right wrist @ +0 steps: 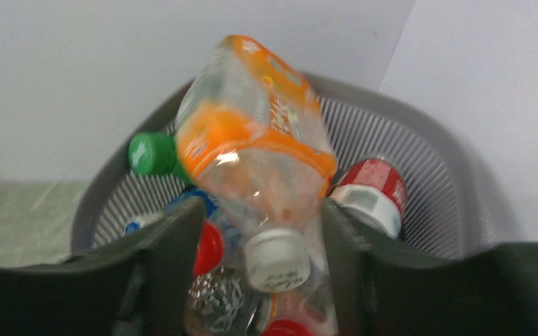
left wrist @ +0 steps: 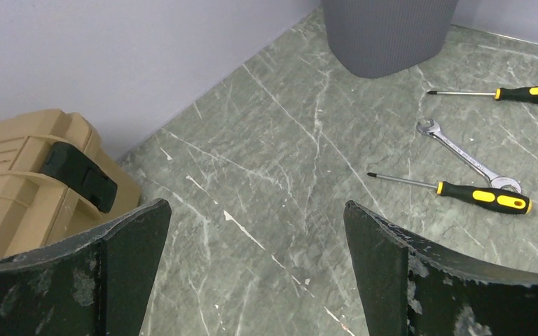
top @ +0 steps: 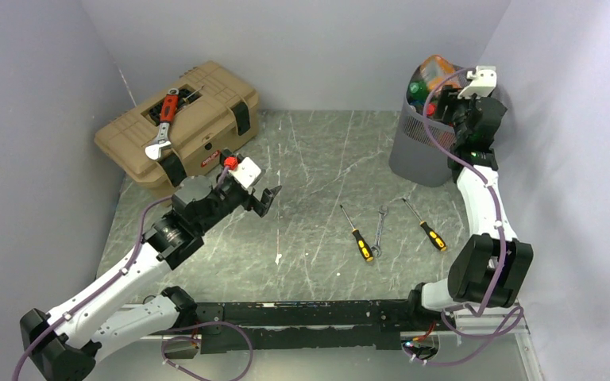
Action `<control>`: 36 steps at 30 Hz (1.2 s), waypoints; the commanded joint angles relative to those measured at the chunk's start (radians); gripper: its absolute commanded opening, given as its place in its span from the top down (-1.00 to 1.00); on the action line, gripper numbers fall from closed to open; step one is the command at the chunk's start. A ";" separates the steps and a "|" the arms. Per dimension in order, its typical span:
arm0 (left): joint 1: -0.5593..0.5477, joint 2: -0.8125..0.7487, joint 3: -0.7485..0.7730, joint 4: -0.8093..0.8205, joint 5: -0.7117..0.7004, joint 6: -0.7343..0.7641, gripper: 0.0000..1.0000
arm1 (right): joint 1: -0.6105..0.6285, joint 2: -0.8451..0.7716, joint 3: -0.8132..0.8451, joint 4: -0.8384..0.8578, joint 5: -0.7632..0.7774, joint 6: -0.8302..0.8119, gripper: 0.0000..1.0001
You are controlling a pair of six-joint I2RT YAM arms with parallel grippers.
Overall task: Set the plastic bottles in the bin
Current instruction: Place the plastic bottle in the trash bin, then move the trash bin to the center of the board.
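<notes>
Bottle [right wrist: 252, 147], 1, orange label, clear plastic: light, thin-walled, slick, dents easily; take mid-body. Lies between my right claw's [right wrist: 260, 206] parted fingers, above bin [right wrist: 427, 182]; pinched or loose, cannot tell.

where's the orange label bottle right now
Right wrist view: the orange-label bottle is tilted, white cap toward the camera, between the fingers of the right claw, over the bin and other bottles. Top view: far right corner of the table.
</notes>
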 commanded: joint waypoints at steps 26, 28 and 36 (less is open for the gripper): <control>-0.007 0.016 0.042 0.003 0.009 -0.003 -0.99 | 0.347 0.075 0.614 -0.622 0.375 0.078 -0.72; -0.010 0.007 0.041 0.001 -0.003 -0.002 -0.99 | 0.377 0.122 0.680 -0.697 0.414 0.079 -0.54; -0.011 -0.016 0.027 0.026 -0.082 0.010 -0.99 | 0.407 0.257 0.789 -0.889 0.463 0.149 -0.29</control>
